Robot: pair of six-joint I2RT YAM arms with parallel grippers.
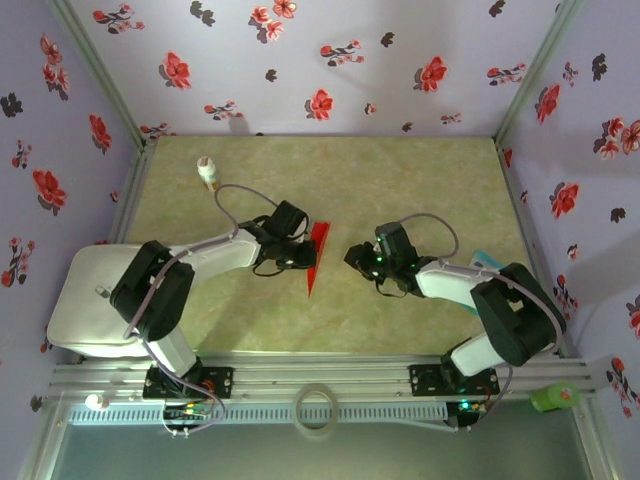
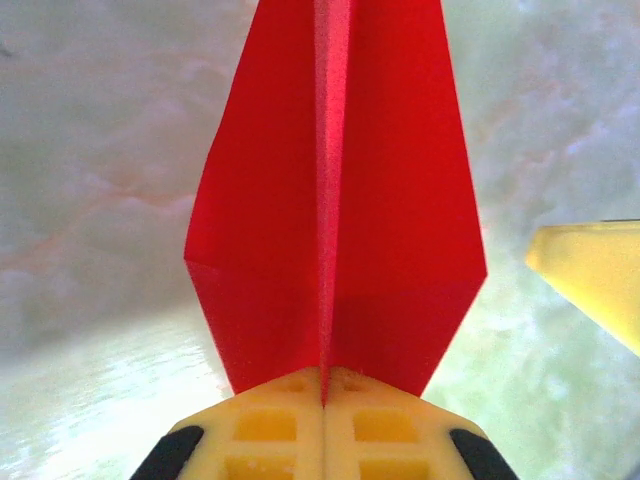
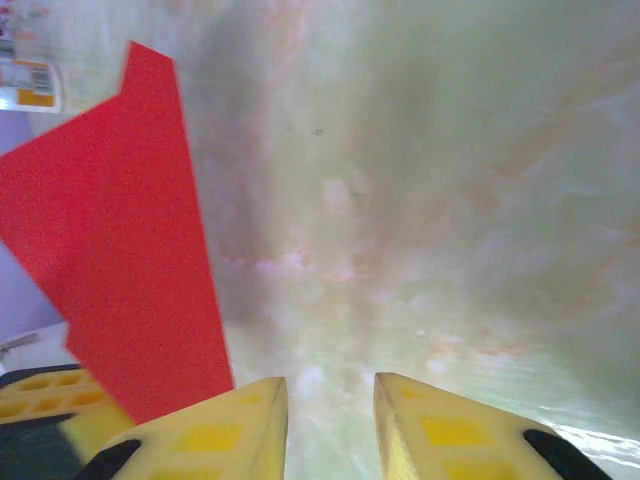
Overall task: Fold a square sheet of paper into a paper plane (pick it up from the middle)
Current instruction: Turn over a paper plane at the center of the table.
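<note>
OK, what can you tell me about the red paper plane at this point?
The paper plane is plain bright red paper, unmarked, folded into a slim pointed dart with a raised centre crease and two flat wings. It is near the middle of the table, with its narrow tip toward the near edge. The left gripper is shut on its centre crease. The right gripper stands open beside it, not touching.

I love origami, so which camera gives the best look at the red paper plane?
The left wrist view: the paper plane appears large, its centre crease pinched in the left gripper. The top external view shows it as a small red sliver; the right wrist view shows one wing from the side.
</note>
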